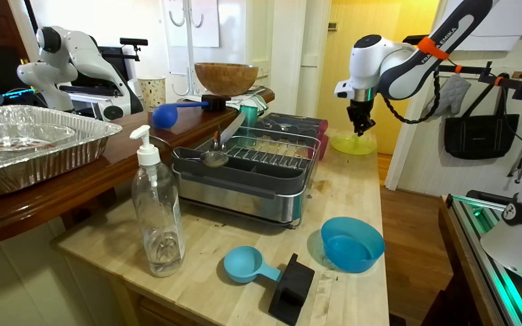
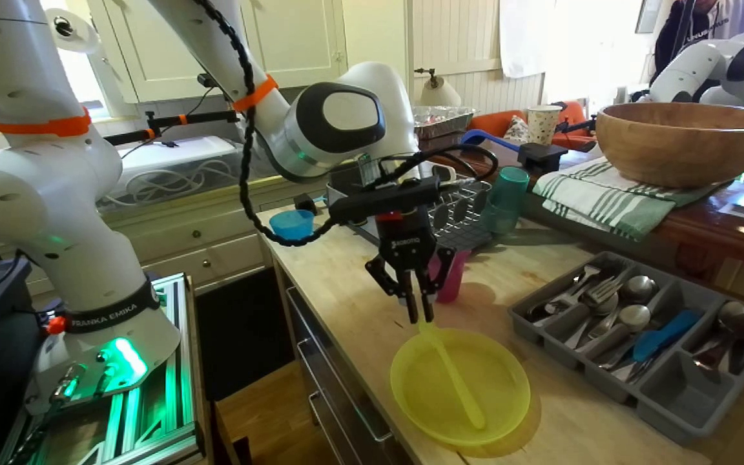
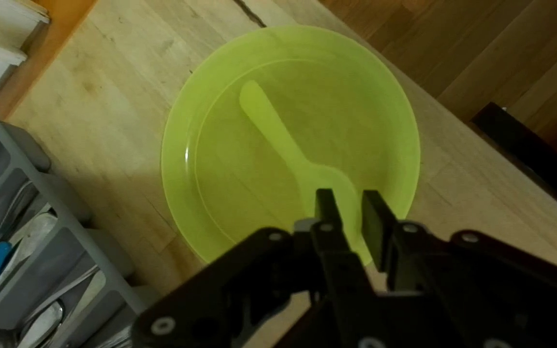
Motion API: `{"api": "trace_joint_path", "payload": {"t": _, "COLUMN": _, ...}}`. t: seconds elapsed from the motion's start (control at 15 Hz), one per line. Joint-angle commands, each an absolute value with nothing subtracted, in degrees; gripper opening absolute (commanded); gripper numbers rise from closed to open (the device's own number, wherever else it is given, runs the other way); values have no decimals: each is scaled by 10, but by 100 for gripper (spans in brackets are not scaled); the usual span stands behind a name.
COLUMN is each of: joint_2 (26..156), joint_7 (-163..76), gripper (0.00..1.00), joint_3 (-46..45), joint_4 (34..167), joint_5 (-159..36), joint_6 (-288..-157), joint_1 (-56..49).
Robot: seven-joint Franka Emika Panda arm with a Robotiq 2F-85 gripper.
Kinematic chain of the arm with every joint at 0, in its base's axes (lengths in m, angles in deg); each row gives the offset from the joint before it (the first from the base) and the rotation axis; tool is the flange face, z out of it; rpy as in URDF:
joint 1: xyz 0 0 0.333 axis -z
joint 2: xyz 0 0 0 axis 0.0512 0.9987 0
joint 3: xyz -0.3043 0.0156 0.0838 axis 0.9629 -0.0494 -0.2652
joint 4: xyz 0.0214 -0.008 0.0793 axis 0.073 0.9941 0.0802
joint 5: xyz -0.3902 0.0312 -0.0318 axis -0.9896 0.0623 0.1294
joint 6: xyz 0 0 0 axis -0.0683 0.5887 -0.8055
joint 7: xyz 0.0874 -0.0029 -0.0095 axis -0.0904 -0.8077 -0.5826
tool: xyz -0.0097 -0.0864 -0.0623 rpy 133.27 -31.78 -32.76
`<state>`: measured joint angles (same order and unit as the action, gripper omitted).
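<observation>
A translucent yellow-green plate (image 3: 220, 145) lies on the wooden counter, close to its edge. On it rests a spoon (image 3: 271, 125) of the same colour, its handle pointing away from my gripper (image 3: 344, 193) in the wrist view. The broad end of the spoon shows below and behind the fingers (image 3: 326, 200), partly hidden by them. A narrow gap separates the fingertips, and nothing is pinched in it. In an exterior view, my gripper (image 2: 420, 318) points down over the near end of the spoon (image 2: 459, 384), just by the rim of the plate (image 2: 507, 394).
A grey cutlery tray (image 2: 688, 394) with several utensils stands beside the plate. Behind the gripper are a magenta cup (image 2: 453, 278) and a dish rack (image 1: 238, 197). Farther along the counter are a blue bowl (image 1: 351, 244), a blue scoop (image 1: 245, 262) and a pump bottle (image 1: 161, 226).
</observation>
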<state>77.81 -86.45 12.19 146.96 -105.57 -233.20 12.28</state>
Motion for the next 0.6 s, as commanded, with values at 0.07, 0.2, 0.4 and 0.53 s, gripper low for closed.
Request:
{"api": "trace_joint_path", "payload": {"t": 0.07, "joint_2": 792, "joint_7": -833, "gripper": 59, "joint_3": 121, "joint_4": 1459, "joint_5": -1083, "joint_6": -2347, "joint_1": 129}}
{"api": "trace_joint_path", "payload": {"t": 0.2, "joint_2": 788, "joint_7": -833, "gripper": 75, "joint_3": 120, "joint_4": 1457, "joint_5": -1079, "joint_6": -2347, "joint_1": 129}}
{"api": "trace_joint_path", "payload": {"t": 0.4, "joint_2": 769, "joint_7": -881, "gripper": 97, "joint_3": 113, "joint_4": 1460, "joint_5": -1021, "joint_6": -2323, "joint_1": 128}}
{"api": "trace_joint_path", "payload": {"t": 0.53, "joint_2": 748, "joint_7": -928, "gripper": 100, "joint_3": 107, "joint_4": 1472, "joint_5": -949, "joint_6": -2310, "joint_1": 127}}
